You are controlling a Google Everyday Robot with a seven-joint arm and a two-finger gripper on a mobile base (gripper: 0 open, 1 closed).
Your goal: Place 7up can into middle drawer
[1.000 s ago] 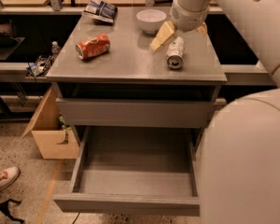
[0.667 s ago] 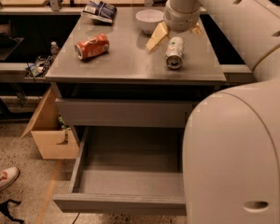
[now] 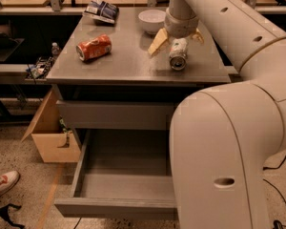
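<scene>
The 7up can [image 3: 178,55] lies on its side on the grey cabinet top [image 3: 128,63], right of centre, with a shiny end facing me. My gripper [image 3: 177,40] reaches down from above and straddles the can's far end. Its yellowish fingers [image 3: 157,43] are spread open on either side of the can and stand apart from it. The middle drawer [image 3: 124,168] is pulled out below the cabinet front. It holds nothing that I can see, and my arm's large body [image 3: 224,151] hides its right part.
An orange-red soda can [image 3: 93,47] lies at the left of the top. A white bowl [image 3: 151,20] and a snack bag [image 3: 101,11] sit at the back. The upper drawer front [image 3: 114,114] is closed. A cardboard box [image 3: 52,135] and a shoe [image 3: 2,182] are on the floor at the left.
My arm's body has swung left and covers more of the open drawer. The gripper has settled slightly lower around the can. The can has not moved.
</scene>
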